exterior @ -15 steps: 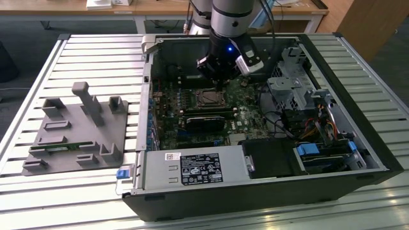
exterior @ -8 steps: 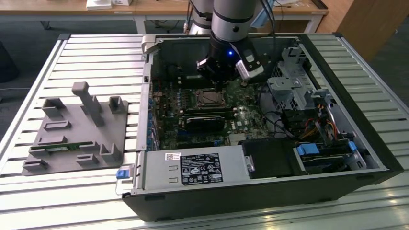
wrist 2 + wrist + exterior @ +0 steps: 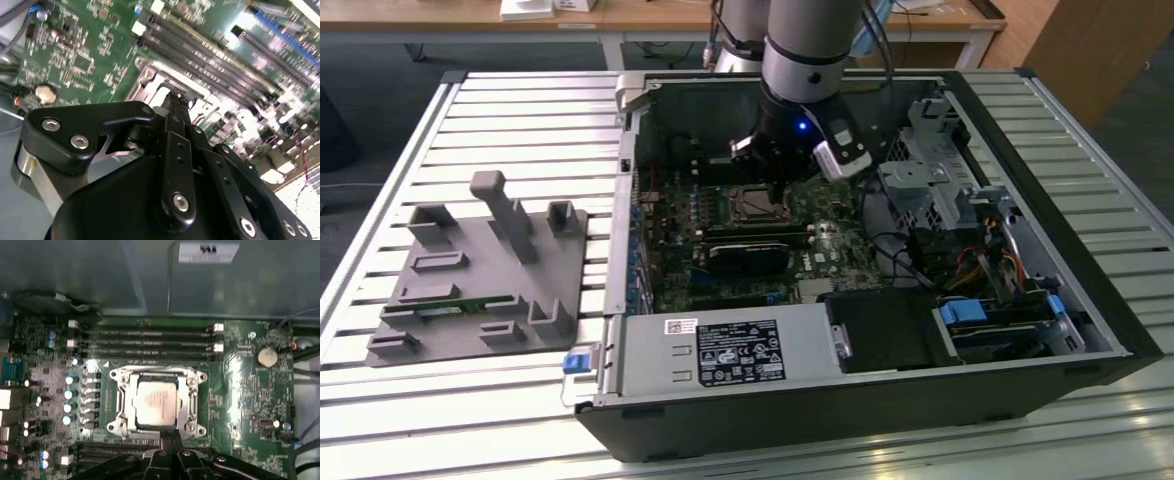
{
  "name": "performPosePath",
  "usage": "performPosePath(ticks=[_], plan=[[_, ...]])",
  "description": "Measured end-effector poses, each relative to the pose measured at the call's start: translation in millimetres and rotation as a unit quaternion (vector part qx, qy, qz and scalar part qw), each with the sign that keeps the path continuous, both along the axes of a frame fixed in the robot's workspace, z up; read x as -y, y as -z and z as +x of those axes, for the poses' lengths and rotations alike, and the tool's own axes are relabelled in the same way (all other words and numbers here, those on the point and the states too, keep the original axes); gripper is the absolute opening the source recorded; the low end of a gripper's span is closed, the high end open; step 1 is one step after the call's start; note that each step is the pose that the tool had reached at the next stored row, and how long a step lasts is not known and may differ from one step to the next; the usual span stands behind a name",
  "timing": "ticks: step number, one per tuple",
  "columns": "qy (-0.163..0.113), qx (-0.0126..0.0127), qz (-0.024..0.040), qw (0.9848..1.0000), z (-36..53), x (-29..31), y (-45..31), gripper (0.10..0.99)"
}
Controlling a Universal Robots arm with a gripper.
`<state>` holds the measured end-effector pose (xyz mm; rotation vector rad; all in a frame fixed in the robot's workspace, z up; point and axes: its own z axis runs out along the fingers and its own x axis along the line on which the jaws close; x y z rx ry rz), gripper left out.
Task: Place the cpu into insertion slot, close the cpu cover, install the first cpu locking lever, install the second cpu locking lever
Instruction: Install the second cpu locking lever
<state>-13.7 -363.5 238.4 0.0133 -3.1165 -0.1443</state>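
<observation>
The cpu [image 3: 156,402] was recorded seated in the insertion slot [image 3: 129,416] on the green motherboard [image 3: 250,390], its pale metal top exposed and level. The cpu cover [image 3: 120,400], a silver frame, was noted lying flat around the chip, its cut-out framing the metal top, so the cover appeared already lowered. Whether either locking lever had been latched could not be told.

The gripper [image 3: 169,434] was seen in the first wrist view at the slot's near edge, its slim black tips drawn together and touching or just beside the frame's rim. The jaws were judged closed with nothing between them. In the second wrist view the gripper [image 3: 176,100] was recorded pressed close to the socket's silver corner [image 3: 148,75]. In the exterior view the gripper [image 3: 767,185] was placed directly over the socket [image 3: 757,204], inside the open computer case [image 3: 1067,140].

Memory slots [image 3: 150,340] were listed just beyond the socket; a coin cell [image 3: 266,356] lay well apart. A grey fixture block [image 3: 480,270] was noted on the slatted tabletop [image 3: 534,110], at the exterior view's left.

Handling note, as judgement: the step in hand was taken to be lever work. A closed tip should be kept on the lever wire alone, clear of the chip top, and pressed steadily so the frame is not skewed.
</observation>
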Motion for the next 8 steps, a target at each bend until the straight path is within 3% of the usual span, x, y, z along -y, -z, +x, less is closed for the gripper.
performPosePath(ticks=[5,8], plan=[[0.000,0.0000,0.0000,1.0000,-0.9,7.0,0.6,0.106],[0.000,0.0000,0.0006,1.0000,-9.6,8.5,0.9,0.106]])
